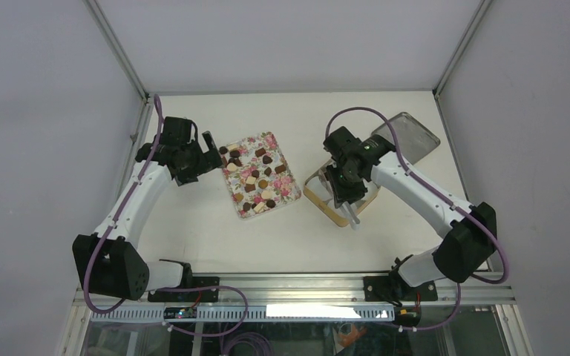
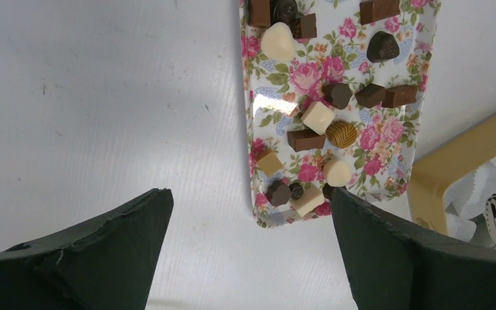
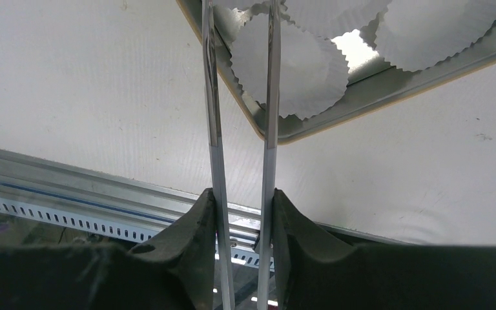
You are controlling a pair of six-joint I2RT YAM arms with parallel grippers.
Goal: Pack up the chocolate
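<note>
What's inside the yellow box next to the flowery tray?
White crinkled paper cups lie inside the box. The ones showing look empty. From above, the right arm covers much of the box, so the rest is hidden.

This is a robotics lab test cell, not a home or a shop. A bare white counter (image 1: 193, 237) sits boxed in by plain grey panels (image 1: 37, 111) set between aluminium posts (image 1: 119, 48). A left arm (image 1: 130, 204) and a right arm (image 1: 423, 193), both white and black, are bolted to an aluminium rail (image 1: 297, 283) at the near edge. Purple cables (image 1: 87, 282) loop beside a perforated wiring strip (image 1: 126, 314).
</note>
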